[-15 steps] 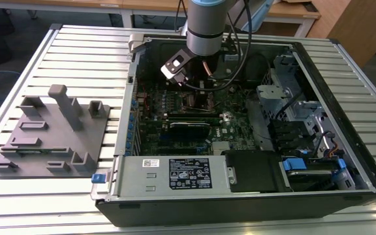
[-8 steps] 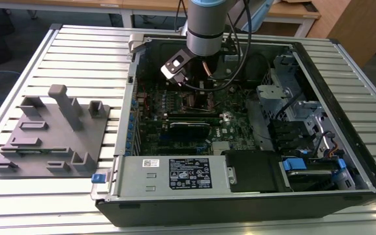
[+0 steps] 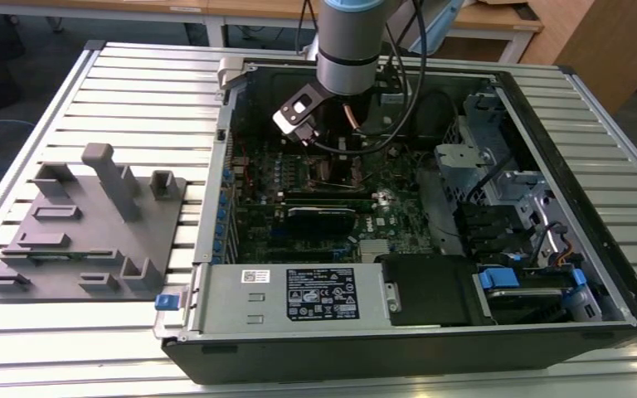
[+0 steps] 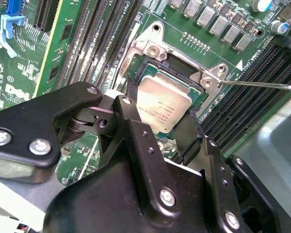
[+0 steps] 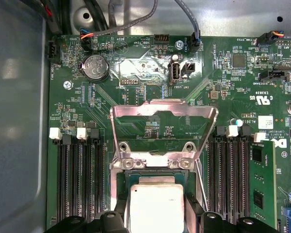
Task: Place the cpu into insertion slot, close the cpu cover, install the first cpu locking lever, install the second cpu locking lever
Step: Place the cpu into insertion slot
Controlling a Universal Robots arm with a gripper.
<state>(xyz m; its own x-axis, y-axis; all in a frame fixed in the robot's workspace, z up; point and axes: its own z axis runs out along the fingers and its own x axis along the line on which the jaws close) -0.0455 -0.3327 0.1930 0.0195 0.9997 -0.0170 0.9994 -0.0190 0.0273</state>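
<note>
**Cpu held over the socket, cover raised**

The arm [image 3: 347, 58] reaches down into an open computer case [image 3: 407, 352] that lies on a slatted table [image 3: 130, 83]. A grey fixture tray [image 3: 86, 240] rests on the table at the exterior view's left, close beside the case.

In the second wrist view the gripper [image 4: 160, 115] stands directly above the green motherboard [image 5: 136, 68]. Its black fingers [image 4: 131, 116] are closed against two opposite edges of the cpu [image 4: 165, 104], pinching it between them. The cpu lies silver face up, over the insertion slot [image 4: 179, 73], whose dark interior shows just past the chip's far edge. Whether the chip is fully seated cannot be told.

In the first wrist view the cpu cover [image 5: 164, 108] is swung open on its hinge, with the board visible through its window. A thin wire locking lever [image 4: 262, 85] runs out from the socket's corner, unlatched. Long black memory slots [image 5: 80, 179] flank the socket on both sides.
</note>
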